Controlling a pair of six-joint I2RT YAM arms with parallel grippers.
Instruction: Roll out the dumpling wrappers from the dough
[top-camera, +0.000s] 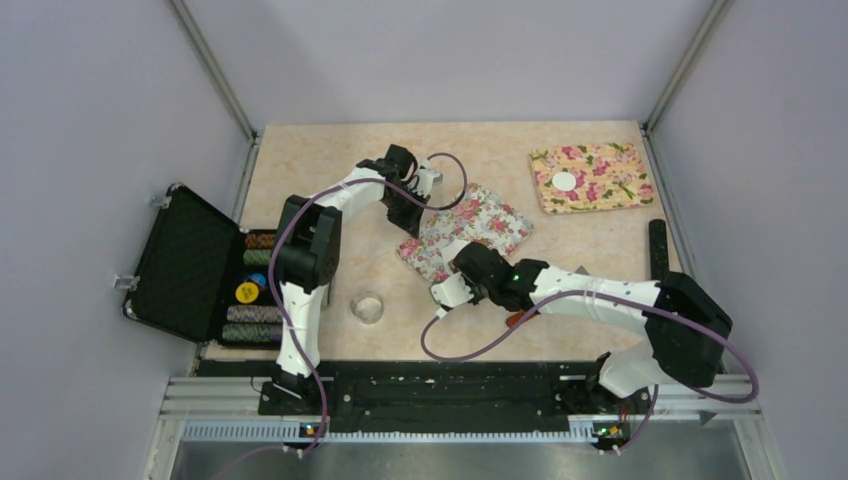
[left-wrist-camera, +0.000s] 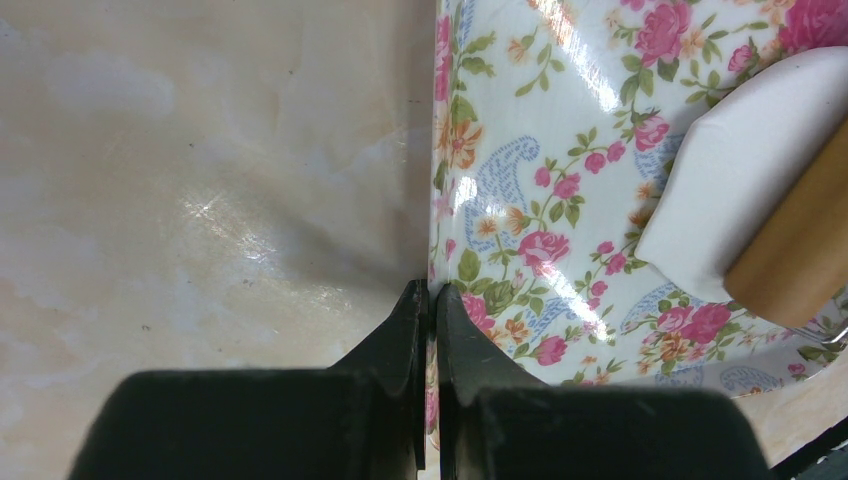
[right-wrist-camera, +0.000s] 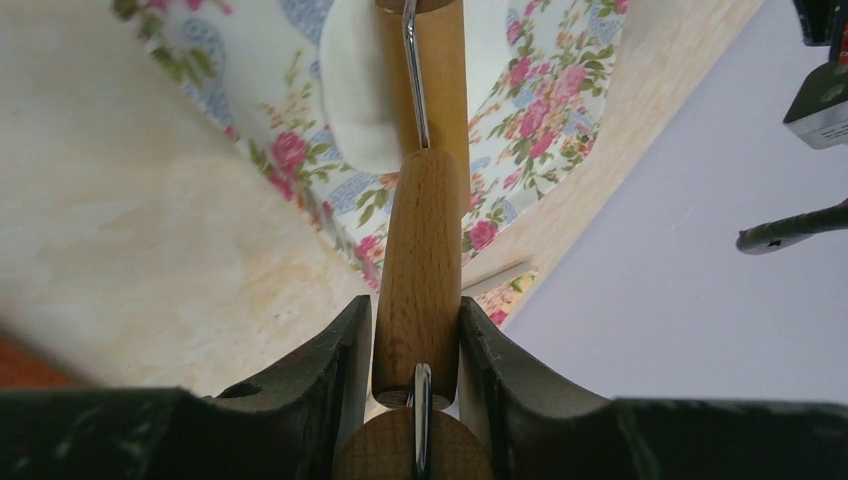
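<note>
A white lump of dough (left-wrist-camera: 735, 190) lies on the middle floral mat (top-camera: 478, 220), partly pressed under the wooden roller (left-wrist-camera: 800, 250). My right gripper (right-wrist-camera: 418, 320) is shut on the roller's wooden handle (right-wrist-camera: 418, 250); past the handle, the dough (right-wrist-camera: 358, 90) shows beside the roller barrel (right-wrist-camera: 445, 70). In the top view the right gripper (top-camera: 455, 265) sits at the mat's near left corner and hides the roller. My left gripper (left-wrist-camera: 431, 292) is shut on the mat's edge (left-wrist-camera: 436, 180), seen as the left gripper (top-camera: 408, 220) at the mat's far left side. One flat round dumpling wrapper (top-camera: 565, 181) rests on the second floral mat (top-camera: 600, 185) at the back right.
An open black case (top-camera: 185, 262) with stacks of poker chips (top-camera: 250, 290) stands at the left. A small clear glass bowl (top-camera: 367, 307) sits near the left arm's base. A black bar (top-camera: 657, 248) lies by the right wall. Something red (top-camera: 514, 319) peeks from under the right arm.
</note>
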